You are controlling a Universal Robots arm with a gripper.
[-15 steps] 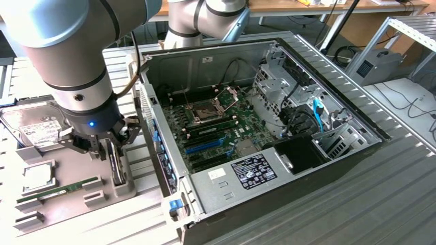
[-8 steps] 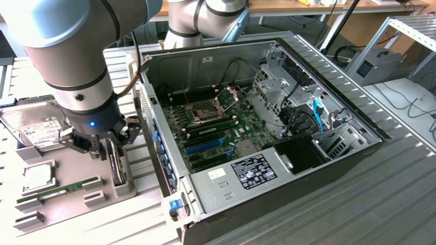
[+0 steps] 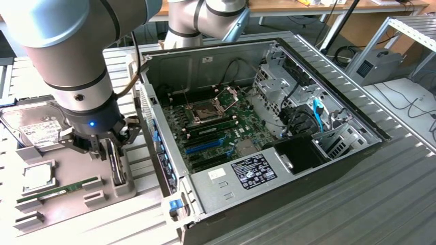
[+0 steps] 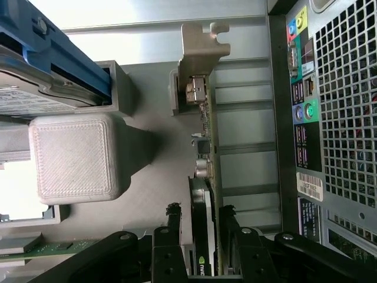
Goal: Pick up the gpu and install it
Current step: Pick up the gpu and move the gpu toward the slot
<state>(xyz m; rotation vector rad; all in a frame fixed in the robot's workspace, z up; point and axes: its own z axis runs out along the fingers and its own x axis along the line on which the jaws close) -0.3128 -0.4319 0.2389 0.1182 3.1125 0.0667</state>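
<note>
The gpu [image 3: 117, 164], a flat green fan-cooled circuit card, stands on edge in the grey plastic holder [image 3: 126, 190]. In the exterior view this is at 9 o'clock of the open black computer case [image 3: 335, 88]. The gripper [image 4: 200, 209] straddles the card with its jaws apart. Lifting and installation are not yet done.

Elevated exterior overview; close wrist view.

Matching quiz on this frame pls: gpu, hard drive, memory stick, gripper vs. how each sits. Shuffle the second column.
1. gpu
2. hard drive
3. memory stick
4. gripper

A. lying flat, white label up
B. down over the gpu, jaws on either side of it
C. standing on edge in the gray holder
D. thin green strip, standing on edge

Pairs: 1-C, 2-A, 3-D, 4-B
</note>
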